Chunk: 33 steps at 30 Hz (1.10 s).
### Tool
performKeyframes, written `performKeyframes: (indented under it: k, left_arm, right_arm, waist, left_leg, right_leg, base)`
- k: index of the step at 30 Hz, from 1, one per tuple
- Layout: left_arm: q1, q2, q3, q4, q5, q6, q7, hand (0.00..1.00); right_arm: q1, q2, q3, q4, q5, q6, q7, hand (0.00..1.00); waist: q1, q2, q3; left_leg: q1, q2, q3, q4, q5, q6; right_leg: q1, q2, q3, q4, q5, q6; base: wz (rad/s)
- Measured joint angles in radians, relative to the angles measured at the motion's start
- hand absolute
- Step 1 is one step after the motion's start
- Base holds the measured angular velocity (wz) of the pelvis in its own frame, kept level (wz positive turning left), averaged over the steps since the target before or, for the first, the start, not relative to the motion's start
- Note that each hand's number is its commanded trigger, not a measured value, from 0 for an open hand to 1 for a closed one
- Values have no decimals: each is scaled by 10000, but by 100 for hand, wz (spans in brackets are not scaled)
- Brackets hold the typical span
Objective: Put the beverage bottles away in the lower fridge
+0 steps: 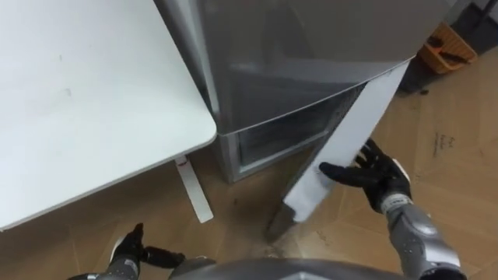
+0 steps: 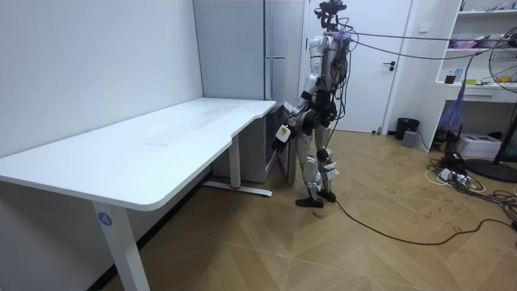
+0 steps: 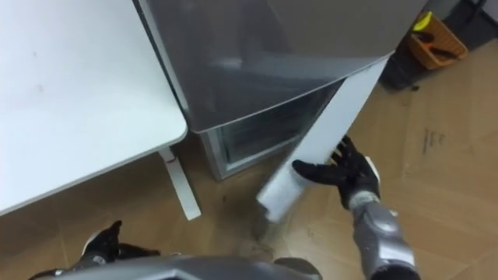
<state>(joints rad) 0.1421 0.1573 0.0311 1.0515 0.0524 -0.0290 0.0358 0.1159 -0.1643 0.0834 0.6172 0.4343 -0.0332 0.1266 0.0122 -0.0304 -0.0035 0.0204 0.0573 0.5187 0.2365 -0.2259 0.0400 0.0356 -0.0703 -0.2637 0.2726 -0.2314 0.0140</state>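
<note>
On the grey metal fridge (image 1: 311, 54), the white lower door (image 1: 342, 148) stands ajar at 4 o'clock. The right hand (image 1: 380, 177), fingers spread, presses the door's free edge. The left hand (image 1: 128, 249) hangs relaxed at 7 o'clock. Neither carries a drink. The door is probably stiff and hinge-guided, so take it at the free edge.
</note>
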Motion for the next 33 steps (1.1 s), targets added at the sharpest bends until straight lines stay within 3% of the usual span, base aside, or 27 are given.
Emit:
performKeyframes:
  k: [6,17,22,33]
  left_arm:
    - [-92,-10,-167,-2,6,16,-71,0]
    - [-368,40,-653,-16,-25,23,-303,0]
    - [-368,39,-660,-43,-53,24,-421,0]
    - [-308,-33,-770,-156,-237,22,-480,0]
  right_arm:
    - [-224,220,725,-16,34,94,689,0]
    - [-588,203,1800,-807,295,212,2341,0]
    - [-589,168,1797,-879,337,313,2606,0]
    - [-578,154,1787,-716,338,481,2837,0]
  waist:
    - [85,3,12]
    - [303,-38,28]
    - [471,4,47]
    - [441,110,46]
  left_leg:
    - [-157,-40,-185,16,69,64]
    - [-468,-158,-429,-5,189,139]
    - [-476,-162,-440,-74,189,139]
    - [-431,-250,-846,-36,193,135]
  right_leg:
    - [-11,-20,-168,-80,25,-49]
    - [-166,-82,-400,-208,45,-78]
    - [-169,-91,-483,-225,45,-78]
    - [116,-124,-834,-357,44,-73]
  base:
    - [11]
    - [7]
    - [1]
    - [10]
